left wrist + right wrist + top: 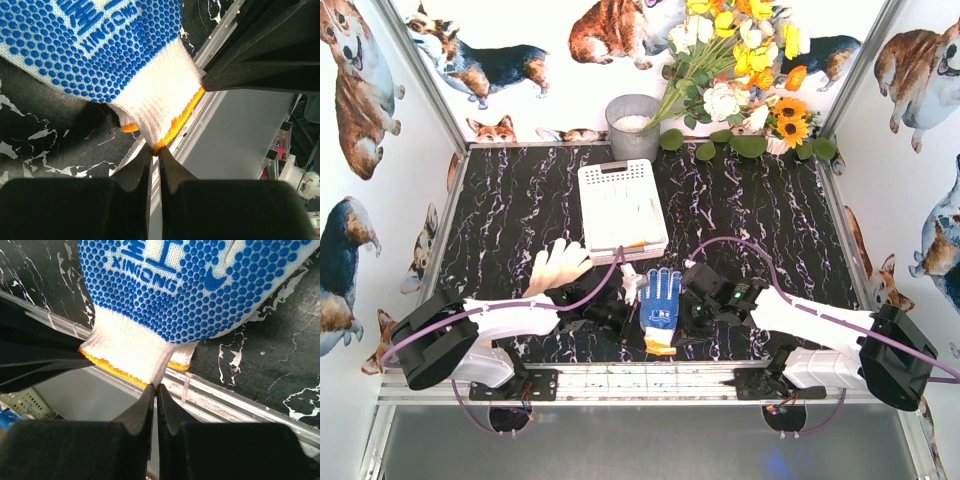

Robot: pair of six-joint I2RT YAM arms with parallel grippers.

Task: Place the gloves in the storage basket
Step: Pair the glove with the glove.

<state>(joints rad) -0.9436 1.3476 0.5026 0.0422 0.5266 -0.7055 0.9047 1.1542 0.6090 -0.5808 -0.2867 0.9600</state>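
Left wrist view: the left end effector (157, 150) is clenched on the orange-trimmed cuff of the blue-dotted glove (100, 45). The right end effector (157, 386) pinches that cuff too, at the counter's (520, 200) near edge. Farther back, a white glove (558, 265) lies just left of the storage basket (616, 172).

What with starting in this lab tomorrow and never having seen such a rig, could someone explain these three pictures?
Two robot arms are bolted at the near edge of a black marbled table. One picture looks down from above; the others come from a camera on each wrist. On it sit a white perforated plastic basket, a plain white knit glove and a round grey bucket. The left hand and right hand are shut, each apparently pinching the orange-edged cuff of a blue-dotted white knit glove.
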